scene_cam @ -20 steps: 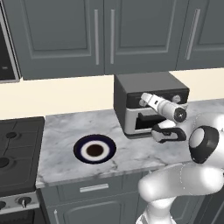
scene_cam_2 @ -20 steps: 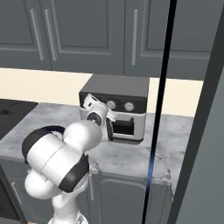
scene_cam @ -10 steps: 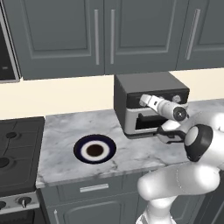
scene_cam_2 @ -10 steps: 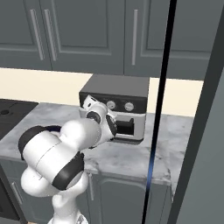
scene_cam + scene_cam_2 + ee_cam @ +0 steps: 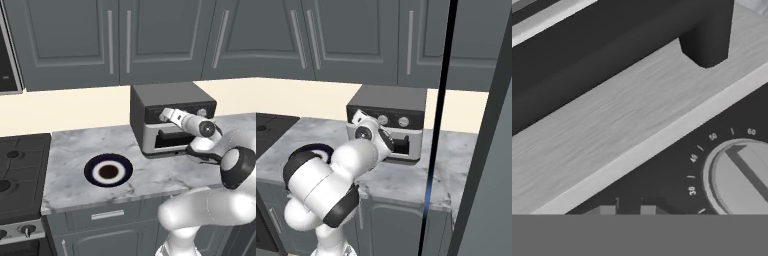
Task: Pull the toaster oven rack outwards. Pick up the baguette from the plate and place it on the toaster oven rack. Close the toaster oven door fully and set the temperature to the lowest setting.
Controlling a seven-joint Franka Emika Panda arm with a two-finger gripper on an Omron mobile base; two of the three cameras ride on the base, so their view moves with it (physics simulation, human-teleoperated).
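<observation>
The toaster oven (image 5: 170,97) stands on the counter with the toaster oven door (image 5: 167,142) up against its front. My gripper (image 5: 164,116) is at the left end of the control strip, also in the right base view (image 5: 357,118). In the hand view the gripper (image 5: 624,211) is almost shut, with a slim gap and nothing in it. A silver knob (image 5: 744,177) with a numbered dial lies just right of the tips, and the door's dark handle bar (image 5: 587,45) crosses above. The plate (image 5: 108,171) lies bare. The baguette and the toaster oven rack are hidden.
A black stove (image 5: 20,170) adjoins the marble counter (image 5: 70,145) on the left. Grey cabinets hang above. In the right base view a tall dark panel (image 5: 483,150) and a thin dark post (image 5: 438,125) stand close to the oven's right side.
The hand has stayed almost in place at the control strip, its fingertips dipping slightly. The elbow has swung further right in the left base view.
</observation>
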